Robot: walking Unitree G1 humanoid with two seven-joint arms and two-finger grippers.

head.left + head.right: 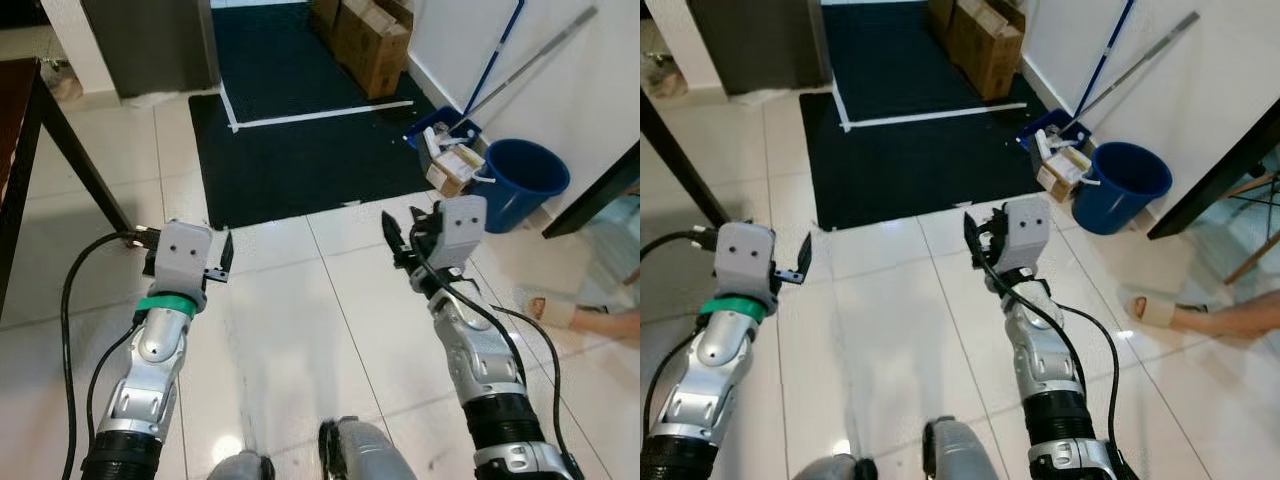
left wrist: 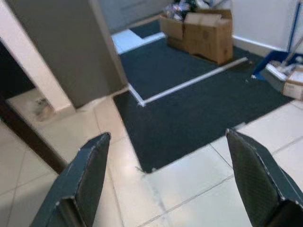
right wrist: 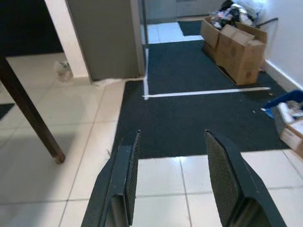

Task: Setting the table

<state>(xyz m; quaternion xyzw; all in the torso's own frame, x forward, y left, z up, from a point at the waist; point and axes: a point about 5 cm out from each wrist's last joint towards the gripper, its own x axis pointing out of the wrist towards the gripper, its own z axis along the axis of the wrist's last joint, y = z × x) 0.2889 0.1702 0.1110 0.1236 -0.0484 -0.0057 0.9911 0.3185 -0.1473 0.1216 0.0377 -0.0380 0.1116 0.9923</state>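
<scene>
Through the head camera I saw both arms held out over the pale tiled floor [image 1: 300, 330], with nothing in either gripper. The only table things I could make out were a dark wooden table [image 1: 18, 130] at the robot's left, its edge running away from the robot and one slanted leg [image 3: 28, 113] coming down to the tiles, and a second dark table edge [image 1: 600, 190] at the far right; I saw no dishes or cutlery anywhere. The left gripper [image 2: 165, 184] hung above the tiles near the front edge of the dark mat [image 1: 300, 150], its two fingers [image 2: 83, 184] set wide apart and touching nothing. The right gripper [image 3: 177, 184] also pointed forward toward the mat, its jaws parted somewhat less than the left's, empty as well. A white tape line [image 1: 320, 115] crossed the mat from side to side, with cardboard boxes [image 1: 372, 40] beyond it by the wall. To the right stood a blue bucket [image 1: 525, 180] beside a small box of clutter [image 1: 450, 165], and two long handles [image 1: 525, 55] leaned against the white wall above them (one blue, one grey). A person's foot in a pale slipper [image 1: 555, 308] rested on the tiles at the right edge.
</scene>
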